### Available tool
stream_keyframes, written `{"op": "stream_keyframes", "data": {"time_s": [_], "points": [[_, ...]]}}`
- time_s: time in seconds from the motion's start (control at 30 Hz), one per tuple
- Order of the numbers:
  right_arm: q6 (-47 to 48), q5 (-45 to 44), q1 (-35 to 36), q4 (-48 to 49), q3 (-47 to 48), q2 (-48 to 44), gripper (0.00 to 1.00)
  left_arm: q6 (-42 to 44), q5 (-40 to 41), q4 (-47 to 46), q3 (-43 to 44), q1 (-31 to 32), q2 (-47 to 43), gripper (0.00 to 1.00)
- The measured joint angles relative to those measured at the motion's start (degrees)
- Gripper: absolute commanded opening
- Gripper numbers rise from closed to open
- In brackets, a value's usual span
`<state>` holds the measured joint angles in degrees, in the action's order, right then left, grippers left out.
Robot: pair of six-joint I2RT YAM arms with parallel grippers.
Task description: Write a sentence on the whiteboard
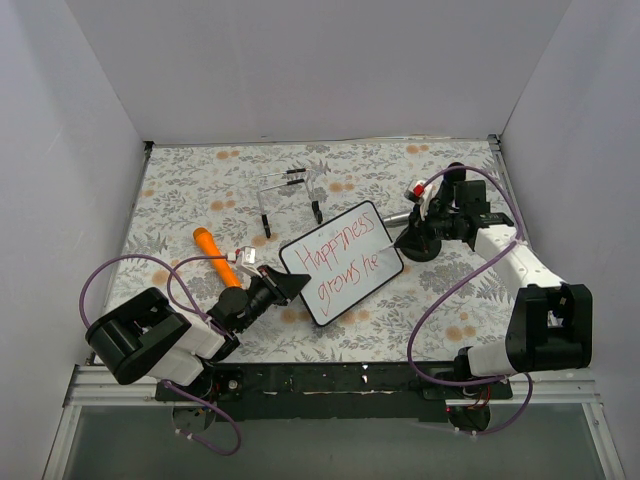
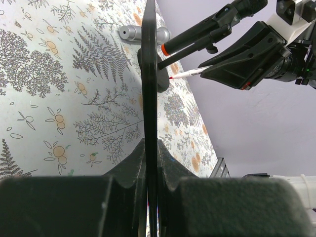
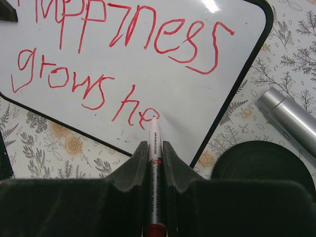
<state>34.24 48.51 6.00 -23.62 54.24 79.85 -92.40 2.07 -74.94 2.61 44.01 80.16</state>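
Mid-frame, the black-framed white whiteboard (image 3: 197, 98), pinched edgewise by the left tool (image 1: 292, 284), may pivot under the white-barrelled red marker (image 3: 154, 163) clamped in the right tool (image 3: 154, 148), skewing the unfinished red handwritten sentence (image 1: 340, 260).

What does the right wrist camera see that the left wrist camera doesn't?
Only the right wrist view shows the face of the whiteboard with the red sentence, reading "Happiness grows he", and the tip of the marker just over the last letter. Only the left wrist view shows the whiteboard edge-on, pinched in the left gripper, with the right gripper seen from outside. Both show the whiteboard, the marker, a silver cylinder and the flowery cloth.
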Motion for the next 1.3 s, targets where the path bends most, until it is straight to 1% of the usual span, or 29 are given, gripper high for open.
{"op": "stream_keyframes", "data": {"time_s": [0.37,1.3], "points": [[-0.98,0.13,-0.13,3.19,-1.55,-0.22,0.01,0.11,-0.07,-0.04,0.00,0.00,-0.02,0.00],[-1.73,-0.24,-0.83,4.28,-1.64,3.69,0.01,0.68,-0.48,0.11,0.00,0.00,-0.48,0.00]]}}
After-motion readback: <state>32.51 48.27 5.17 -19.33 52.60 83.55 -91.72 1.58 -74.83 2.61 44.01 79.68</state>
